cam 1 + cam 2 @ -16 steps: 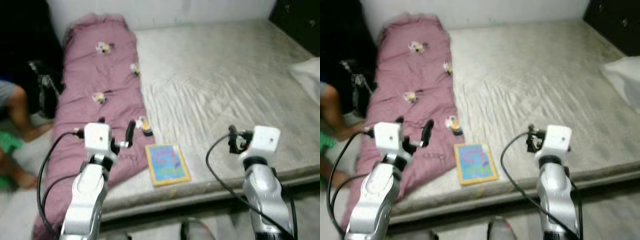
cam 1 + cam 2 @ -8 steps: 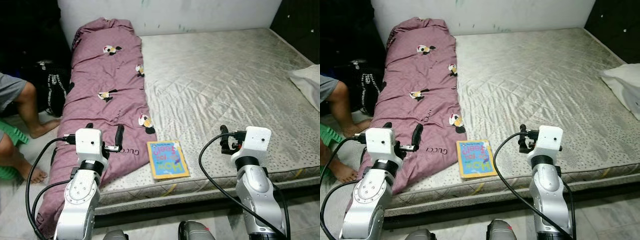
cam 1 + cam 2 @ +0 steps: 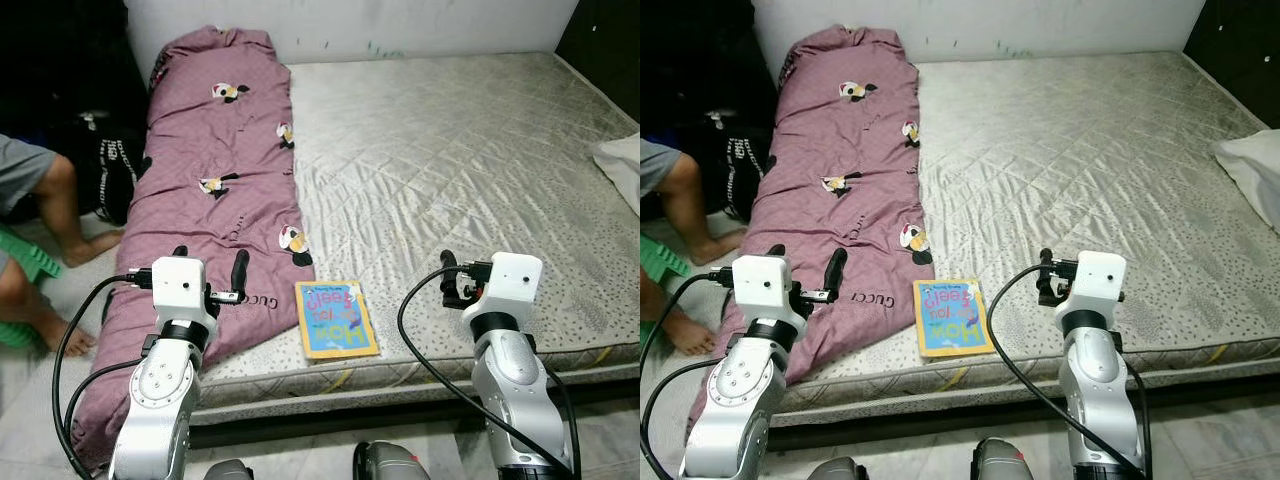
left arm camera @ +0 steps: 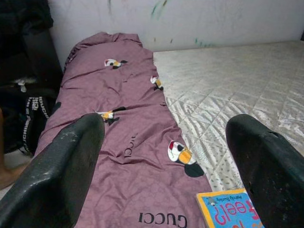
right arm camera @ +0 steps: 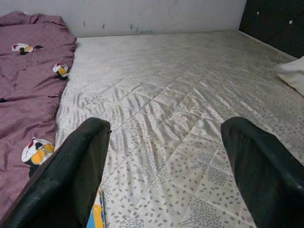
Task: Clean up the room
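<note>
You are facing the bed (image 3: 470,150), grippers hanging ready.
Left gripper (image 4: 166,156) and right gripper (image 5: 164,161) are gaping empty, probably lining up the book (image 3: 335,318).

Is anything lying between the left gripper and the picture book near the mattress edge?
Nothing visible does. The left gripper, fingers open, hovers over the purple blanket; the picture book lies flat on bare mattress beside the blanket's edge, uncovered.

A bare grey quilted mattress (image 3: 450,150) — a long purple blanket (image 3: 215,200) along its left edge, a children's book (image 3: 336,318) near the front edge, a white pillow (image 3: 622,165) at far right.
</note>
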{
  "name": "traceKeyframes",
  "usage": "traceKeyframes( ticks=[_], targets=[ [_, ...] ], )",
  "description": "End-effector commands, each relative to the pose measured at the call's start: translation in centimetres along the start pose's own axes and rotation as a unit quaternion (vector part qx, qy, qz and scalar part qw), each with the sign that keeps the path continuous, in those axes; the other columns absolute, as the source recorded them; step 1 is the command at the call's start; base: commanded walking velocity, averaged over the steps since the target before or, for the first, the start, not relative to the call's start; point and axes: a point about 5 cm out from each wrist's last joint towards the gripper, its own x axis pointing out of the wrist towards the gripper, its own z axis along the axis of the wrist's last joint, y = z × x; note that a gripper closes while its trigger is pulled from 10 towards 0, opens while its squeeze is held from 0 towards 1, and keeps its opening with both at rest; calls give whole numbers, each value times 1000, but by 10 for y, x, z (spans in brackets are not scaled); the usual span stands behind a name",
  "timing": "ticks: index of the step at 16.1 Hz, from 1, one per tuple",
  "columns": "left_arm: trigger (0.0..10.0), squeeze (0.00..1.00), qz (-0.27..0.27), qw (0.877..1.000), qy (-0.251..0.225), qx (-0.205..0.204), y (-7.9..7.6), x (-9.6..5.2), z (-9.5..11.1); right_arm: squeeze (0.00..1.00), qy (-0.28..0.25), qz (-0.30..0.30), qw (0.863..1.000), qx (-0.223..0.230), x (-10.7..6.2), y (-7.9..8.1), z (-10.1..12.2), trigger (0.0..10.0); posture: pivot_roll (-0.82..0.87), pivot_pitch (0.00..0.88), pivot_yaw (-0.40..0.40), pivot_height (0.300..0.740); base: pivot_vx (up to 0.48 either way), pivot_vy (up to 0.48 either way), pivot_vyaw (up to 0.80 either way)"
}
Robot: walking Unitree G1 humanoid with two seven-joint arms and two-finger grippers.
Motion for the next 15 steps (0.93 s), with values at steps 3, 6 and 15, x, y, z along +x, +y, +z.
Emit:
traceKeyframes(
  ticks=[3,6,15],
  targets=[
    [10000,0,-3,1000,6,5,-1,2,-1,0,-11,2,1000,4,0,1,5,10000,3,74,15,703,0,0,0],
    [10000,0,0,1000,5,4,-1,3,-1,0,-12,4,1000,5,1,1,6,10000,2,73,13,672,0,0,0],
    [10000,0,3,1000,4,6,0,5,0,0,-12,5,1000,7,1,2,6,10000,1,70,15,623,0,0,0]
  ],
)
